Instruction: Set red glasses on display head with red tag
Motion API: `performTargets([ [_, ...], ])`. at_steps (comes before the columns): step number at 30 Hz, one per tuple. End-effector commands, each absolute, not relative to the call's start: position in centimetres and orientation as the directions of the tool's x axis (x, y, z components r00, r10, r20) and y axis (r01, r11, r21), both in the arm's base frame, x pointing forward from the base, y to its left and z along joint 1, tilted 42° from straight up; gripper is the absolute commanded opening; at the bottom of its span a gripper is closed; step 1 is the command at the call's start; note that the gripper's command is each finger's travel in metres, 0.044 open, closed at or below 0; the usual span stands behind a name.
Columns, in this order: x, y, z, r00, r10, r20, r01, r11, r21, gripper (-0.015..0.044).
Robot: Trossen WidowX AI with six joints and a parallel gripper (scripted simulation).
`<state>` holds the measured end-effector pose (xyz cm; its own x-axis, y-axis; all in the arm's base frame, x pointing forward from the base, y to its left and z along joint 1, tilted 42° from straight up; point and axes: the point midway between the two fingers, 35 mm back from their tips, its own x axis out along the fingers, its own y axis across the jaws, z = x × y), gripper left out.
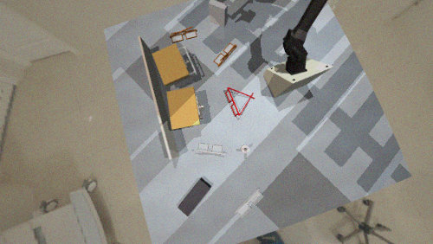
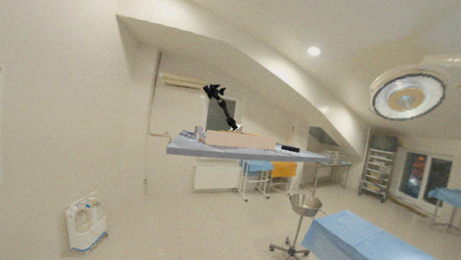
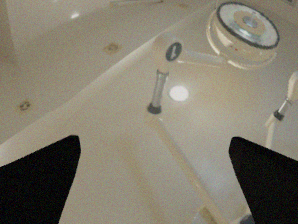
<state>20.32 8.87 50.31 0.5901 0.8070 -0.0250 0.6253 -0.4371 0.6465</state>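
The red glasses (image 1: 232, 104) lie on the table in the top view, temples crossing at their far ends, right of two orange-topped blocks that appear to be the display heads. The upper head (image 1: 170, 65) has a pale wire outline along its right side. The lower head (image 1: 183, 105) has small pale parts on its right side and a yellow patch at a corner. I cannot make out a red tag. My gripper (image 3: 157, 145) is open and empty, facing the ceiling in the wrist view. In the exterior view the arm (image 2: 222, 105) is raised, well above the table and glasses.
A long upright panel (image 1: 153, 95) (image 2: 240, 139) stands behind the heads. Orange-brown glasses (image 1: 184, 35) (image 1: 225, 54), clear glasses (image 1: 210, 149), a small round piece (image 1: 245, 149), a dark box (image 1: 195, 196), a pale item (image 1: 249, 202) and a grey block (image 1: 217, 12) are around.
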Motion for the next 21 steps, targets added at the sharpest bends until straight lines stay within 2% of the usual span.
performTargets([
  [1,20.3,8.9,50.3,0.59,0.807,-0.025,0.625,-0.437,0.646,0.0426],
  [8,20.3,8.9,50.3,0.59,0.807,-0.025,0.625,-0.437,0.646,0.044],
  [11,20.9,9.4,49.8,0.586,0.81,-0.033,0.584,-0.394,0.71,0.0361],
  [17,28.0,9.0,44.1,0.648,0.742,-0.173,0.494,-0.236,0.837,0.0204],
  [21,32.2,9.4,38.7,0.659,0.683,-0.315,0.458,-0.031,0.889,0.02],
])
